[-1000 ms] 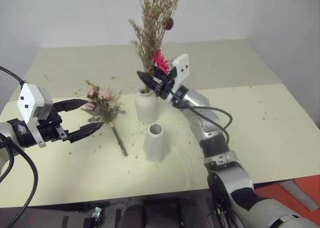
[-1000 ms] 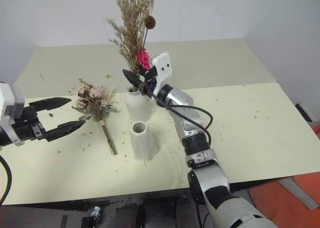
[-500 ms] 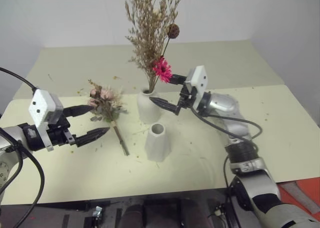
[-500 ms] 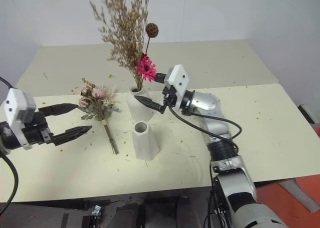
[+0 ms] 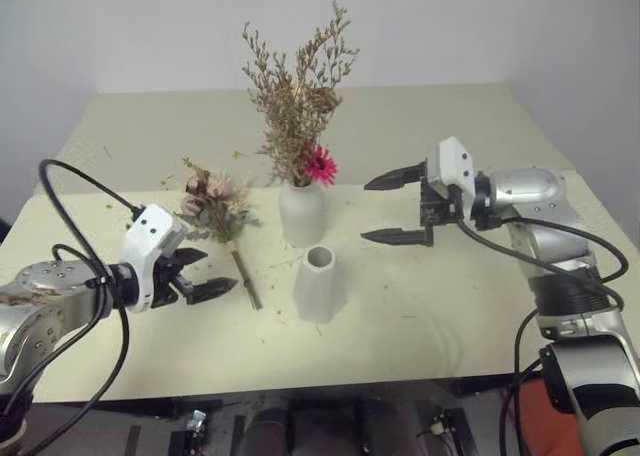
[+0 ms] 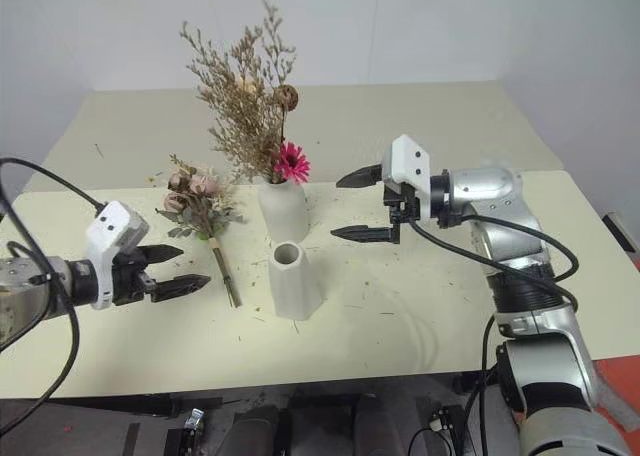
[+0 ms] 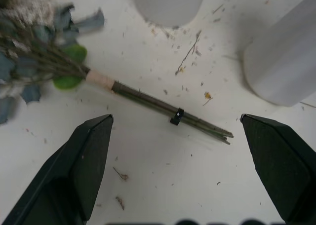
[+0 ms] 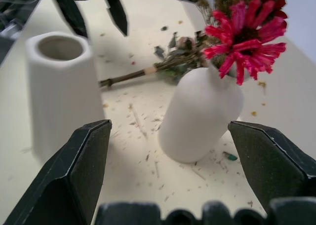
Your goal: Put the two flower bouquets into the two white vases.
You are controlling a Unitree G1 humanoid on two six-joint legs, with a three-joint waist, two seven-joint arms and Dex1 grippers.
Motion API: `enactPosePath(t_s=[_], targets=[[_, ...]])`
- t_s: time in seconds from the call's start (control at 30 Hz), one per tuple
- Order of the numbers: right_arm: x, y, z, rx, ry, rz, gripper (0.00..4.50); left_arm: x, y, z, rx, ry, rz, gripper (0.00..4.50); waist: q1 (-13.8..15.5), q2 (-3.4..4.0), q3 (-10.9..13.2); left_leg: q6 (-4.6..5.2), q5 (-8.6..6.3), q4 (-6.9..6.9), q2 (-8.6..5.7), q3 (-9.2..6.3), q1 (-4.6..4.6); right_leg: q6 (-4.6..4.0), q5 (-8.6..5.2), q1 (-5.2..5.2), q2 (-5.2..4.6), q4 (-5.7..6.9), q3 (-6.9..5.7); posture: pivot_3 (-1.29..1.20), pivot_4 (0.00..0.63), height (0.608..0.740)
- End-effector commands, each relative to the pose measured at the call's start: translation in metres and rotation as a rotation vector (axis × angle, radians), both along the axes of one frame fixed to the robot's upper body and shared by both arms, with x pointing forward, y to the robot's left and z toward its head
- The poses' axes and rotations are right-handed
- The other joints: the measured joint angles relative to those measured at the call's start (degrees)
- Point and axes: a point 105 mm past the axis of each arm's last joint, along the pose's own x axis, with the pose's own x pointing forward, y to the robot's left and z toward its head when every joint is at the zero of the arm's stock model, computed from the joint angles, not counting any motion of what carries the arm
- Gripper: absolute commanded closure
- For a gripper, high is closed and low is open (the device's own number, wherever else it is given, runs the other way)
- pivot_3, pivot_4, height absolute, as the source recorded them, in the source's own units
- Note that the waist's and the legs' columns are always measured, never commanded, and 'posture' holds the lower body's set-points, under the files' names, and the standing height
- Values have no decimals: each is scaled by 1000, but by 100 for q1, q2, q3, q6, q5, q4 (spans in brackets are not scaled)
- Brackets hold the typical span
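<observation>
While the dry tan-brown grass bouquet with one magenta flower (image 5: 297, 116) stands in the rounded narrow-necked white ceramic vase (image 5: 301, 214), the pale pink rose bouquet (image 5: 215, 202) lies left of that vase.
The left wrist view reveals a black band on the rose stems; the taller faceted white vase (image 5: 319, 284) stands empty, just in front of the rounded vase. Left gripper (image 5: 200, 275) and right gripper (image 5: 397, 207) are spread wide, holding nothing.

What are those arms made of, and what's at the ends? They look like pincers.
Each arm is silver-grey metal with black joint bands and loose black cables. Each ends in a white boxy block with small dark dots, then a gripper of two black, pointed, wedge-shaped fingers: the left gripper and the right gripper.
</observation>
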Motion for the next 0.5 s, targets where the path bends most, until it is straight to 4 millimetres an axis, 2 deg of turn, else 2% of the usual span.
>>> enactPosePath(t_s=[0.03,0.23,0.43,0.5], targets=[[-9,-8,23,-1,-47,73,53,8,-4,-9,14,81,57,0,5,-1,0,0,0,1,0,0,-1,0,0,0,1,0,0,0,150,740],[-20,-12,36,-14,-71,147,53,40,-2,-26,54,161,219,0,19,-3,1,0,0,3,-3,-2,-4,0,0,-1,-1,1,0,0,150,740],[-28,-12,39,-12,-76,180,53,62,3,-38,91,198,337,0,33,-4,1,-1,1,6,-6,-7,-10,1,1,-2,-3,21,-1,0,150,740],[-31,-12,37,-15,-65,191,0,67,3,-38,89,187,355,405,37,-3,1,-1,1,6,-7,-7,-9,1,1,-2,-4,21,-1,0,150,740]])
